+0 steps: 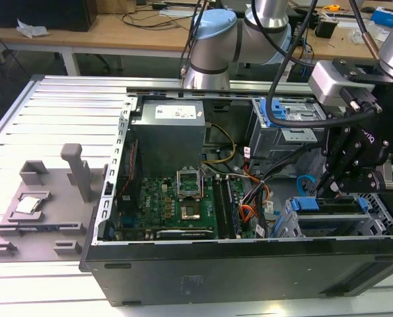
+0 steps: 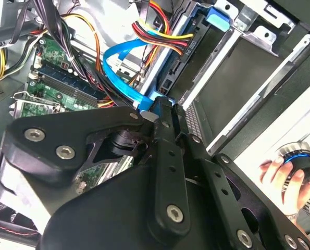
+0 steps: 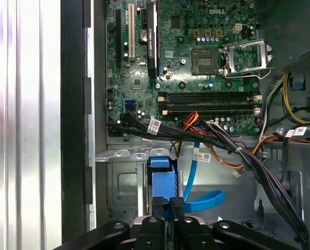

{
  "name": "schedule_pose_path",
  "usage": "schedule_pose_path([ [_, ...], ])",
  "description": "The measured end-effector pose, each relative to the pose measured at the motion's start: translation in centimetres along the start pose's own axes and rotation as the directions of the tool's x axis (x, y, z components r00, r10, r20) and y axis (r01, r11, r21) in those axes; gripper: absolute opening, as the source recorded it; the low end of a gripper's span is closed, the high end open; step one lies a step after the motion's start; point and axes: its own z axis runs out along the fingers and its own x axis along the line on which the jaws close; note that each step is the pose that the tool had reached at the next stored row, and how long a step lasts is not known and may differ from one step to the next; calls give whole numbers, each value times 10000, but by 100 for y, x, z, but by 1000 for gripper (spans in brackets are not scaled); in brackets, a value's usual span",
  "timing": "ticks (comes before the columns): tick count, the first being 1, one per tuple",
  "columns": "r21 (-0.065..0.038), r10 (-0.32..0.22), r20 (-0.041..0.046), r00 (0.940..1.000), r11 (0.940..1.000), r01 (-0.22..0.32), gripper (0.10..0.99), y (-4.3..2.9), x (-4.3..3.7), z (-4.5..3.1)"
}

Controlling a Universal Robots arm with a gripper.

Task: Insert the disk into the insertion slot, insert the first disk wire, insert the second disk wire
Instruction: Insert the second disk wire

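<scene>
Now, with gripper (image 3: 168,202) closed on the blue cable's plug, push it straight into the socket of the disk in the cage.

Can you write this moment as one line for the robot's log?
place: silver perforated sheet-metal drive cage | gripper: closed on flat blue cable's plug | nearby: bright blue plastic disk carrier in cage

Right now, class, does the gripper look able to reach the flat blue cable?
Yes: the gripper is already closed on the blue cable's plug; the black wire bundle passes off to one side.
</scene>
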Motion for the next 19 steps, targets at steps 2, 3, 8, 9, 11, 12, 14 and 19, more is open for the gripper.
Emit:
schedule_pose_path([
  [2, 0, -1, 0, 10000, 10000, 1, 165, -1, 0, 9],
  [3, 0, -1, 0, 10000, 10000, 1, 165, -1, 0, 15],
  [8, 0, 0, -1, 10000, 10000, 0, 165, -3, -1, 54],
  [9, 0, 0, -1, 10000, 10000, 0, 165, -3, -1, 58],
  [11, 0, 0, 0, 10000, 10000, 0, 165, -4, -1, 70],
  [12, 0, 0, 0, 10000, 10000, 0, 165, -4, -1, 75],
  [14, 1, -1, 1, 10000, 10000, 1, 165, -25, -1, 92],
  [19, -1, -1, 4, 10000, 10000, 1, 165, -112, -21, 106],
])
